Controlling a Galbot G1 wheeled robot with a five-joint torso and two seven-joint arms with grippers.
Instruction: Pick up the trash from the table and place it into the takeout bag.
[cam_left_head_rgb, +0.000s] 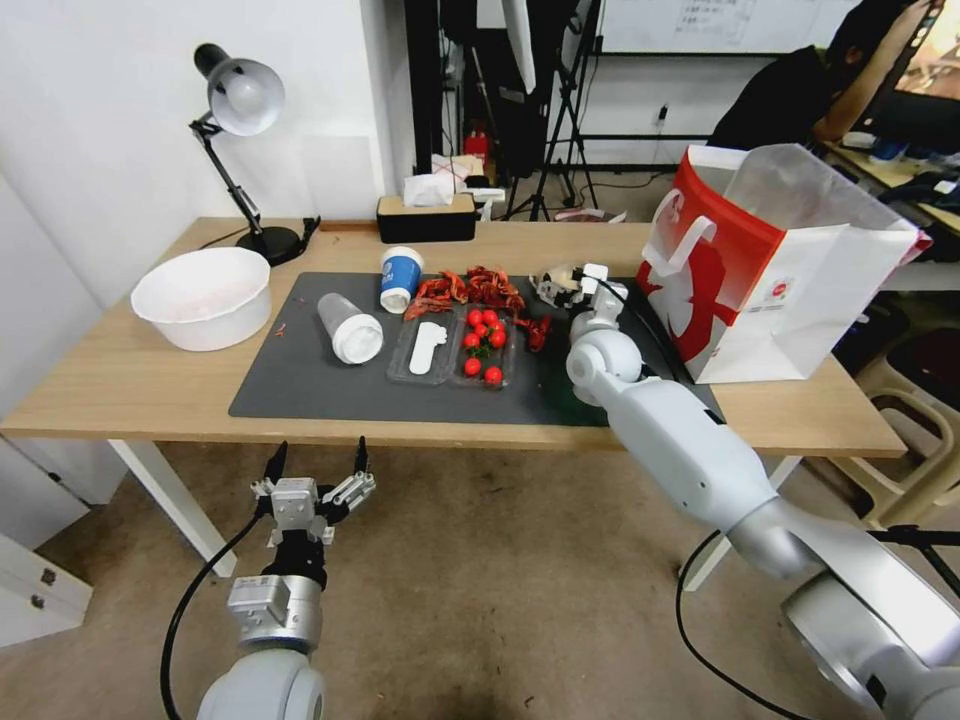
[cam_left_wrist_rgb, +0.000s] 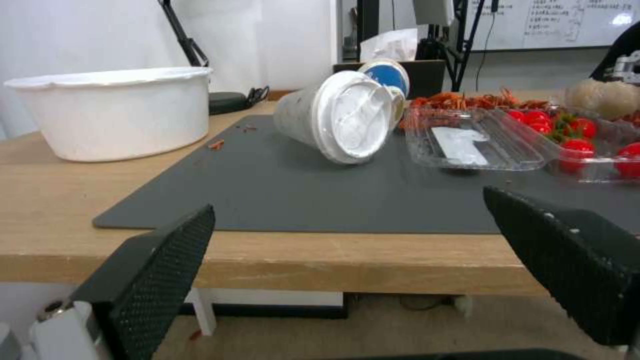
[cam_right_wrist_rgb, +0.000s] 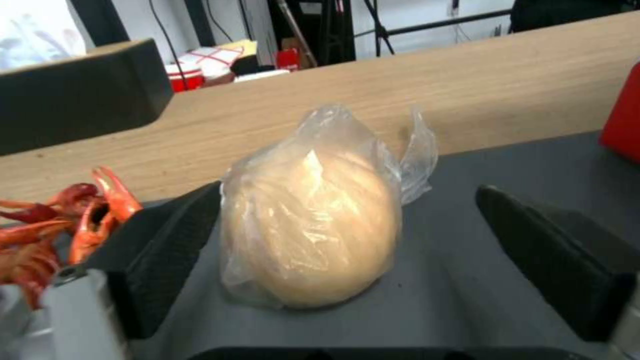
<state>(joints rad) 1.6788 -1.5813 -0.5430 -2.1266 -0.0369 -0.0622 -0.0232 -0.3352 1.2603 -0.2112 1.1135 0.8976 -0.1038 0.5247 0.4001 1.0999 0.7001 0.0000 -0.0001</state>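
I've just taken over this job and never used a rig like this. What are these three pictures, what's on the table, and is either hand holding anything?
This is a wheeled robot with two arms. The wide picture comes from its head, looking down at the table. The other two come from cameras on each wrist, looking out between that hand's two black fingers.

The left hand hangs open in front of the table's near edge, holding nothing. The right hand is over the dark mat, open around a clear bag with a beige lump, one finger on each side, not yet closed.

On the mat lie a tipped clear cup with a white lid, a blue-and-white paper cup, red crayfish shells and a clear tray of cherry tomatoes. A big white bowl sits to the left; the red-and-white takeout bag stands to the right.
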